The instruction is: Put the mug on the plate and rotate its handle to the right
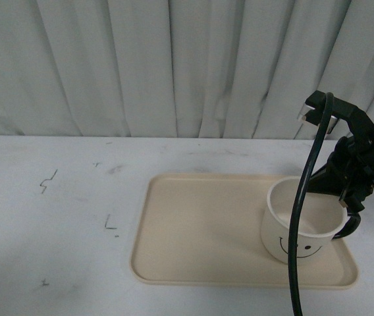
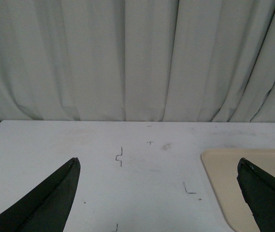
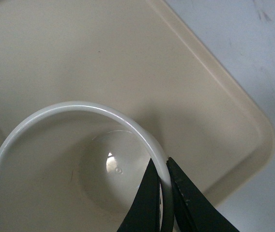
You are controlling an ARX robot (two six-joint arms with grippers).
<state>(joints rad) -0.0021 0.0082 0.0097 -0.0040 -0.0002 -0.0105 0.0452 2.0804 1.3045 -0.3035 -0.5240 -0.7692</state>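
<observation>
The cream mug stands on the beige plate near its right end. Its smiley face points toward me and its dark handle sticks out to the right. My right gripper is shut on the mug's back rim, behind the handle. In the right wrist view the two dark fingers pinch the mug's wall, one inside and one outside, over the plate. My left gripper is open and empty above the bare table, with the plate's corner by its right finger.
A white table with small dark scuff marks carries the plate. A pale pleated curtain hangs behind it. A black cable from the right arm crosses in front of the mug.
</observation>
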